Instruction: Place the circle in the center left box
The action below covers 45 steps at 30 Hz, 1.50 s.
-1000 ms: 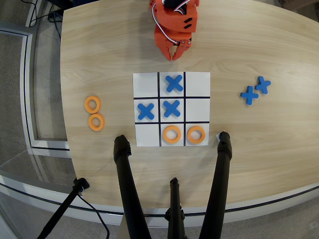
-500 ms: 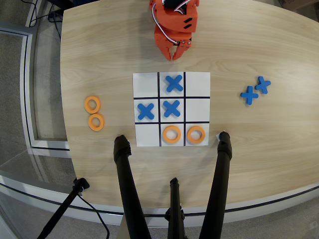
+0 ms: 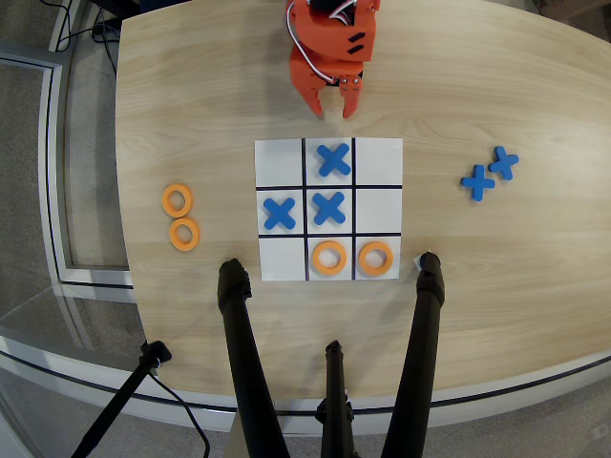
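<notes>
Pale wooden tabletop (image 3: 496, 267) carried the grid sheet (image 3: 328, 209), with the arm's jaws (image 3: 331, 107) apart and empty just above its top edge. Judging by that, the reach had only begun: next came a swing out to a spare circle (image 3: 178, 200) at picture-left, then the empty center left box (image 3: 379, 210). Five crosses and four circles lay out, two circles already in the bottom row.

Surface and material notes, overhead view.
Table (image 3: 496, 286): pale wood-grain laminate, smooth, satin sheen. Grid sheet (image 3: 378, 153), frame centre: matt white paper, black printed lines. 4 orange rings, e.g. left of frame (image 3: 178, 200): smooth plastic, matt. Blue crosses, e.g. (image 3: 333, 159): matt plastic. Gripper (image 3: 333, 111), top centre: orange plastic, slightly glossy. Tripod legs (image 3: 243, 363), bottom: matt black.
</notes>
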Each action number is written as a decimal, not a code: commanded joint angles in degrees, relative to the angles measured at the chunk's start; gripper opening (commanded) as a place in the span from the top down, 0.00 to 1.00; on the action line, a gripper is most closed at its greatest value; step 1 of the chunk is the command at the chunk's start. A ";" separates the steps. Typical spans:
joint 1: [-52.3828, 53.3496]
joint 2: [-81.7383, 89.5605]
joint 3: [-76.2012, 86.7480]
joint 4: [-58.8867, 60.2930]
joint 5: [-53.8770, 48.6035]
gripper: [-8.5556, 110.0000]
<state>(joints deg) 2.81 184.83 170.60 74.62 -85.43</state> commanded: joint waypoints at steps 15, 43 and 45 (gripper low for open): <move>14.15 -50.01 -36.56 -21.71 -0.70 0.74; 32.08 -99.14 -68.73 -30.85 -9.14 0.74; 32.34 -101.16 -70.93 -30.85 -9.14 0.74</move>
<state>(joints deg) 35.07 84.73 103.45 44.38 -94.31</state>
